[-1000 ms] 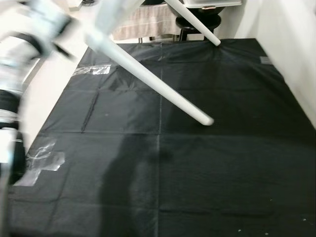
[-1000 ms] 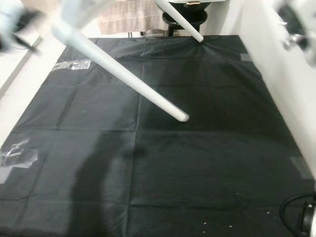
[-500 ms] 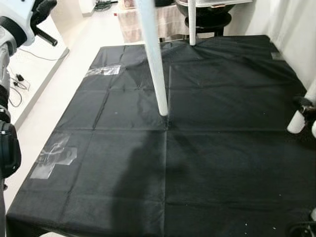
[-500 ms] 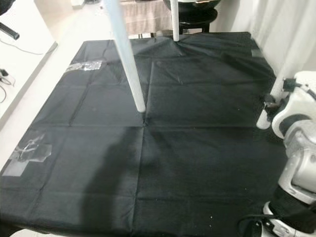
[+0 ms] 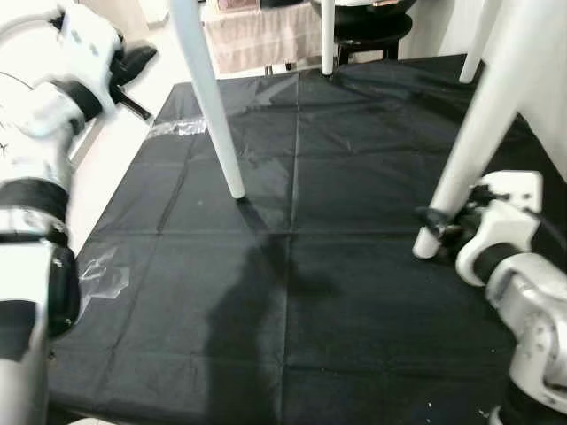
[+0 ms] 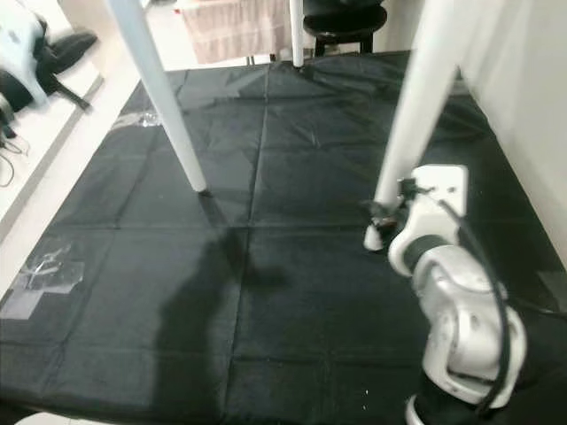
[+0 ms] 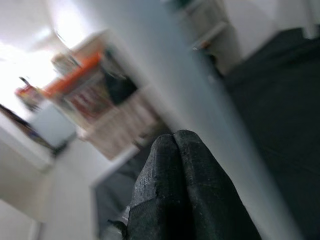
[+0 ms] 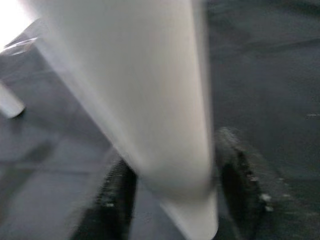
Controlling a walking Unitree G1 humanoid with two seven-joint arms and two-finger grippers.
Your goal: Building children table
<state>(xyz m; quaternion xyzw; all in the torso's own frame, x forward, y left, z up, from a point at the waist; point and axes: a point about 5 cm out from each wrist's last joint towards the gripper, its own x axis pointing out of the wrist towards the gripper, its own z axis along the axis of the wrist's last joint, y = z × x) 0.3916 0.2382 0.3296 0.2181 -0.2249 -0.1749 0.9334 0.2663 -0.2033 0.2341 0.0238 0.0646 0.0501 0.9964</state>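
Table legs [image 5: 210, 97] on cloth [image 5: 337, 292], right gripper [image 5: 436, 227] around near-right leg [image 5: 469, 142], stool [image 5: 368, 27] behind

The table leg [image 8: 150, 100] between the right gripper's [image 8: 175, 195] rough black fingers [image 8: 240, 190] looks smooth, matt white. Beneath them lies creased matt black cloth [image 5: 354, 292], with glossy clear tape [image 5: 102, 274] patches.

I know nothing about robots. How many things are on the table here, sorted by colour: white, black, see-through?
white table legs: 4
black cloth: 1
clear tape patches: 2
Total: 7
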